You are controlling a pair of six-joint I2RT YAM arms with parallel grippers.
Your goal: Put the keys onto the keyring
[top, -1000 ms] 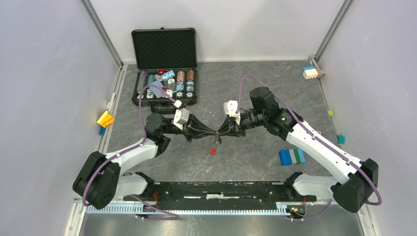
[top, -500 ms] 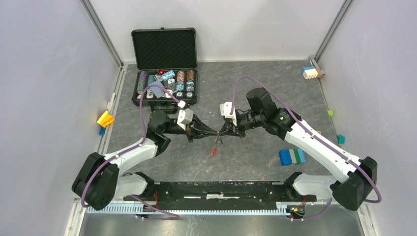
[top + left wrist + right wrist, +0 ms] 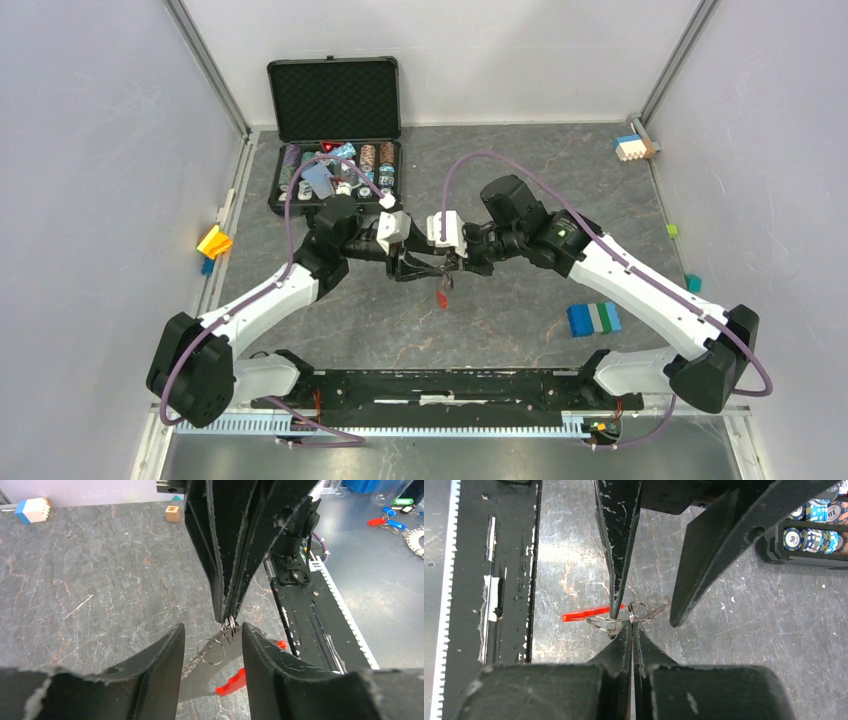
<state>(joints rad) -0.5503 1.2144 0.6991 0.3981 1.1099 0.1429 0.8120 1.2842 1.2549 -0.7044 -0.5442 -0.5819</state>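
The keyring hangs above the table's middle as silvery rings and a short chain, with its red tag dangling below. My right gripper is shut on one ring at its very tips. My left gripper faces it, open, one finger on each side of the hanging rings without touching them. In the right wrist view the red tag lies left of the left gripper's fingertips. The keys are out of view.
An open black case of poker chips stands at the back left. A blue, green and white block lies to the right, a yellow block at the left wall. A black rail runs along the near edge.
My left gripper has opened and let go of the keyring, which now hangs from the right gripper alone. Both wrists have shifted closer together.
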